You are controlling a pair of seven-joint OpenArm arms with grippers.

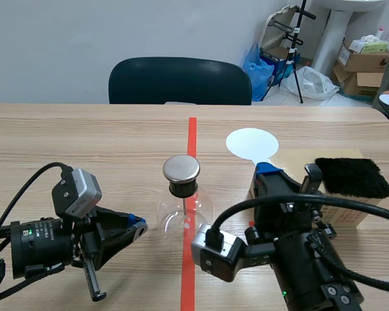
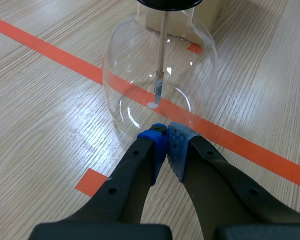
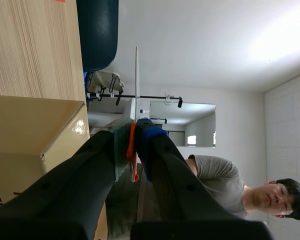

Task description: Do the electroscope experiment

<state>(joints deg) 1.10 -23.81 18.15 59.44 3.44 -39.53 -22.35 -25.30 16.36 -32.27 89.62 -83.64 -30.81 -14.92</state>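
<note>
Left jaws: closed tip to tip on nothing, low over the surface (image 1: 84, 142), at 8 o'clock of the electroscope (image 1: 181, 201), tips just beside its glass bulb. The electroscope stands upright on the tape line, with a metal cap (image 1: 181, 168) on top and a rod (image 2: 162, 50) hanging inside. Right jaws: clamped on the orange handle (image 3: 132, 142) of a white disc (image 1: 251, 144), at 2 o'clock of the cap. A black fur pad (image 1: 350, 177) lies on a cardboard box (image 1: 295, 161) at 3 o'clock.
</note>
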